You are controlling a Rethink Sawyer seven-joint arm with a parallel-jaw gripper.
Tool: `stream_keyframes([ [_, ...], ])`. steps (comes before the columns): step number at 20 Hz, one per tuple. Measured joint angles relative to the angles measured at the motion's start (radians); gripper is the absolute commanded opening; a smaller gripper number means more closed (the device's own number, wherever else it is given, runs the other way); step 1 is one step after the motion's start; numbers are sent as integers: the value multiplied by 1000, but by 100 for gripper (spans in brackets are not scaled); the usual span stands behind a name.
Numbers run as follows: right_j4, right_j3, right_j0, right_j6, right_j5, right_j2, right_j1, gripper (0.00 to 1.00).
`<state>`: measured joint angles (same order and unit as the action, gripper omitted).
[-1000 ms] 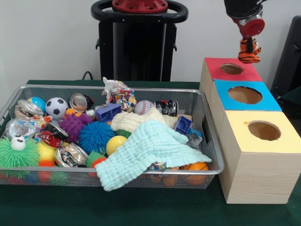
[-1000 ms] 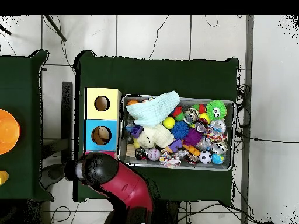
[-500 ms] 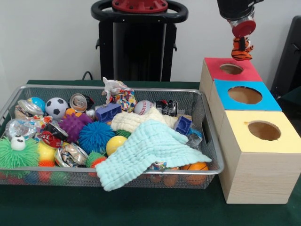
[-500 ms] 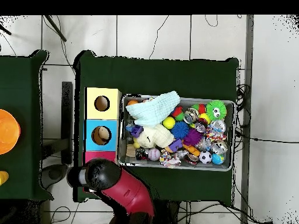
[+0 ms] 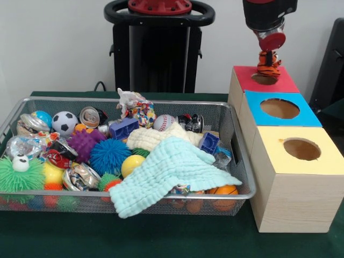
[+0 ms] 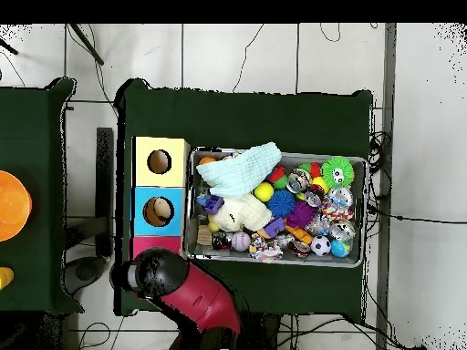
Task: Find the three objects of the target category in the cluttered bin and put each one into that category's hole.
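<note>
Three boxes: sitting in a row along the tabletop's right edge, yellow box (image 5: pixel 298 177) nearest, blue box (image 5: pixel 279 115) behind it, red box (image 5: pixel 263 81) farthest.
Bin (image 5: pixel 161 196): lying left of the boxes, holding a mint cloth (image 5: pixel 172 172) over balls and cans.
Gripper (image 5: pixel 267 54): pinching a striped tiger toy (image 5: pixel 267 63) above the red box's hole.

The arm (image 6: pixel 187 296) hides the red box (image 6: pixel 157 243) overhead.

An orange-and-black striped tiger toy (image 5: pixel 267 63) hangs upright, its lower end at the hole of the red-topped box (image 5: pixel 282 81). It is small and plush-looking.
</note>
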<state>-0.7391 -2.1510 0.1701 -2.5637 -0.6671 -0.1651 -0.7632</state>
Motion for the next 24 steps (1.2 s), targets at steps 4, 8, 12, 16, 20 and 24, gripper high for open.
stream_keyframes([
  [4,9,3,0,0,42,0,6,0],
  [8,22,5,0,0,57,0,6,0],
  [12,33,7,0,0,61,0,6,0],
  [16,39,8,-3,0,71,2,7,0],
  [20,46,8,-5,0,85,5,6,0],
  [24,65,8,-9,0,136,9,10,0],
])
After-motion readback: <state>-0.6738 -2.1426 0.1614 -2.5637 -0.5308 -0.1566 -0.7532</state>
